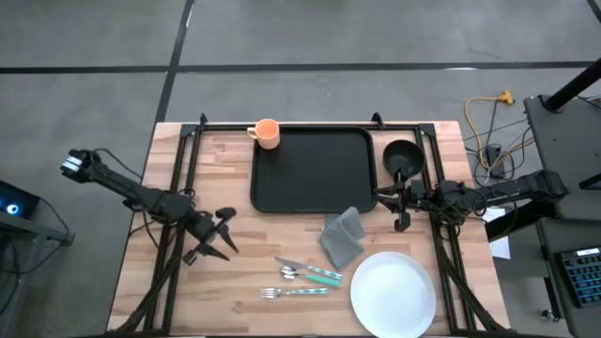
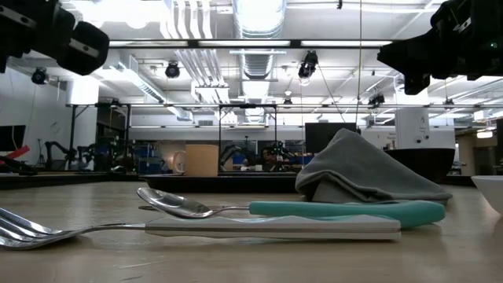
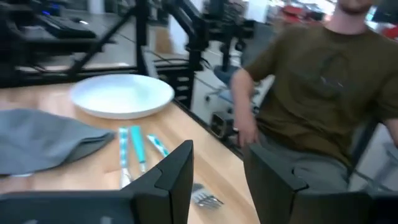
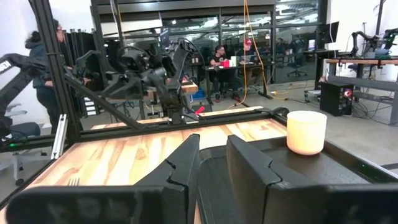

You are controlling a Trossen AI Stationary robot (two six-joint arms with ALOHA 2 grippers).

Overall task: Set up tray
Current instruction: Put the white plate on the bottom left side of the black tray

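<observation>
My left arm reaches in from the left edge, elbow bent; left gripper hangs over the table's left-centre, fingers parted. My right arm comes in from the right, stretched nearly level; right gripper sits right of centre, fingers narrowly apart, holding nothing.

The tray is plain black against the pale, striped wood grain of the table. An orange cup sits at its far left corner, and a black bowl just off its right side. The plate is plain white. The crumpled cloth is grey. The spoon has a silver bowl and a teal handle, and the fork a silver head with a teal-and-white patterned handle. Both arms are dark. The person beyond the table wears an olive-brown shirt.
</observation>
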